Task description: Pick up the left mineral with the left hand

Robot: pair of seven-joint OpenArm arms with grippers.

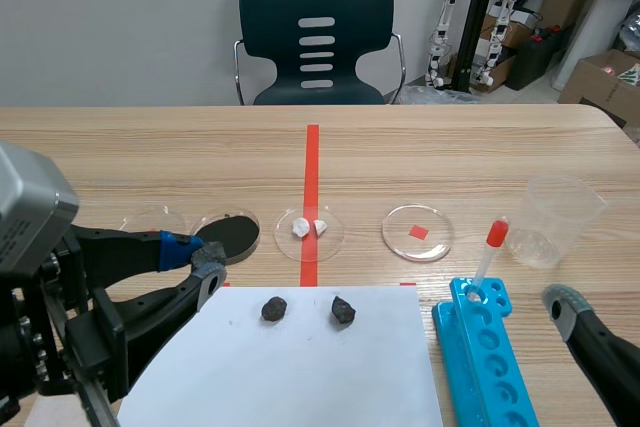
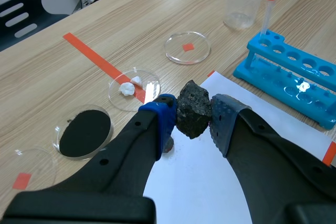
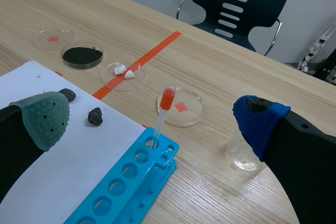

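Left mineral (image 1: 274, 308) off paper (image 1: 300, 372), held between fingers (image 1: 207, 256)

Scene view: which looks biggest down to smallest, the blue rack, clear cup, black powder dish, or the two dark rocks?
1. blue rack
2. clear cup
3. black powder dish
4. left rock and right rock: they look alike, so unranked

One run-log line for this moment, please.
left pincer: nearly shut, gripping left mineral | left mineral: held off paper | right pincer: open
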